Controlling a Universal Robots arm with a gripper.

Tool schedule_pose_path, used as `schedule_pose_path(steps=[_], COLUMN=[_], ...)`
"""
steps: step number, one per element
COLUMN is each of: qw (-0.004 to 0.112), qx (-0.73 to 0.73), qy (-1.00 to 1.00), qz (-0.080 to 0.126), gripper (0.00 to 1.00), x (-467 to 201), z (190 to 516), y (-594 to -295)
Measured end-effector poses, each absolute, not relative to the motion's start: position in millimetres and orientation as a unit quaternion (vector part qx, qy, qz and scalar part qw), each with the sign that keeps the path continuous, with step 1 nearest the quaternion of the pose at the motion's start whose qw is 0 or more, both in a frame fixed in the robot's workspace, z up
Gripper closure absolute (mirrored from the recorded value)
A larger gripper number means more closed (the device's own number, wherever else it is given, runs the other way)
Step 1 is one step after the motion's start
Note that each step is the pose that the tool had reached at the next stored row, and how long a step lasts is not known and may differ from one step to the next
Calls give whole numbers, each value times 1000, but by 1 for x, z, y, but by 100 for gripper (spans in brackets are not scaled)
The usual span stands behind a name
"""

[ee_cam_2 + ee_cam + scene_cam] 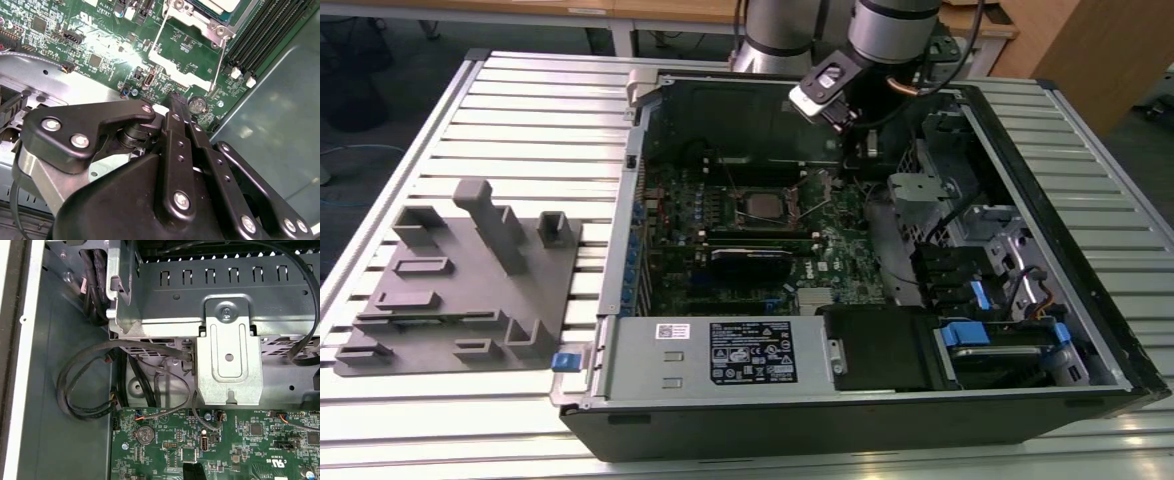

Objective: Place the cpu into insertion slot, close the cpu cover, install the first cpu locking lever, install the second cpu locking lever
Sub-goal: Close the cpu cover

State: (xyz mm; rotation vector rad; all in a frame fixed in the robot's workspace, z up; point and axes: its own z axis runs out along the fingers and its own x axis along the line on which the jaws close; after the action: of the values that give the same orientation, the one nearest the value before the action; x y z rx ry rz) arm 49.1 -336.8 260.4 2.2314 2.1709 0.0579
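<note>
At the exterior view's left, you have the slatted metal table [520,110] carrying a grey fixture block [454,300] with upright posts and shallow pockets.

Just beside it lies the open computer case [854,425], your main container. Along its near wall sits a grey power supply box [654,350] with a white label. Behind that lies the green circuit board [854,255], and on it the insertion slot [761,188], the square socket with the silvery rim. The cpu [762,207] lies inside that slot, pale metal top facing up.

In the second wrist view you see the cpu cover [197,19] as a silvery frame around the chip's edge. You cannot tell whether it is pressed fully flat. Two thin wire levers [159,37] reach out from the socket's corners toward the gripper.

The gripper [865,150] hangs inside the case, to the exterior view's right of the slot and apart from it, above the board. In the second wrist view its black fingers [177,145] lie against each other with no gap showing at the tip, and you can see nothing held between them. The tip is near a round coin cell [196,104] on the board.

Farther right, the case holds a metal drive cage [921,190], looped black cables [85,385] and bays with blue tabs [974,335].
</note>
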Motion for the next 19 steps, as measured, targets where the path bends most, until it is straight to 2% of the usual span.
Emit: schedule_pose_path(steps=[19], qw=[15], qx=[717], qy=[697], qz=[10], gripper=[89], x=[53], z=[240], y=[-337])
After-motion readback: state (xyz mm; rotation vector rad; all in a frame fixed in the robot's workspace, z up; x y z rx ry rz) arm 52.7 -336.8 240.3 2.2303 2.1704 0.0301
